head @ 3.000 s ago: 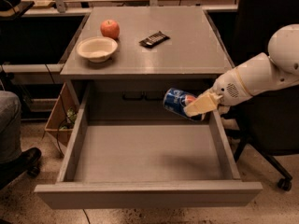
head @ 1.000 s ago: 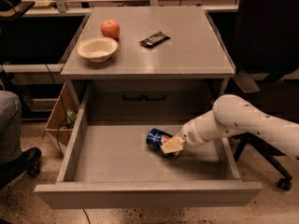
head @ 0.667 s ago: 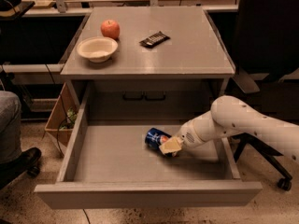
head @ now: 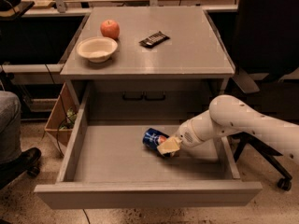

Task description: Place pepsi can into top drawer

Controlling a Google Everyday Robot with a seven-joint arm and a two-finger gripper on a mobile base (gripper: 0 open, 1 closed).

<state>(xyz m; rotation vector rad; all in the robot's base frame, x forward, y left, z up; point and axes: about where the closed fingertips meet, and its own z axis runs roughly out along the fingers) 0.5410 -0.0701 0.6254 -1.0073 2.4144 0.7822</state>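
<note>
The top drawer [head: 107, 160] is pulled wide open below the grey tabletop. The blue pepsi can [head: 153, 138] lies tilted on its side on the drawer floor, right of the middle. My gripper [head: 168, 147] reaches in over the drawer's right wall on the white arm [head: 243, 122]. It is opening at the can's right end, with a pale fingertip [head: 168, 146] across the can. The can's right end is hidden behind the fingers.
On the tabletop [head: 191, 55] are a red apple [head: 110, 29], a white bowl [head: 96, 48] and a dark snack bar wrapper [head: 154, 39]. A panel with two dark handles [head: 140, 97] is behind the drawer. There is a black chair [head: 268, 36] on the right and a cardboard box [head: 57, 119] and a person's shoe [head: 21, 162] on the left.
The gripper has come down with the can from above the drawer's right side to the drawer floor. Over the last second it has hardly moved.
</note>
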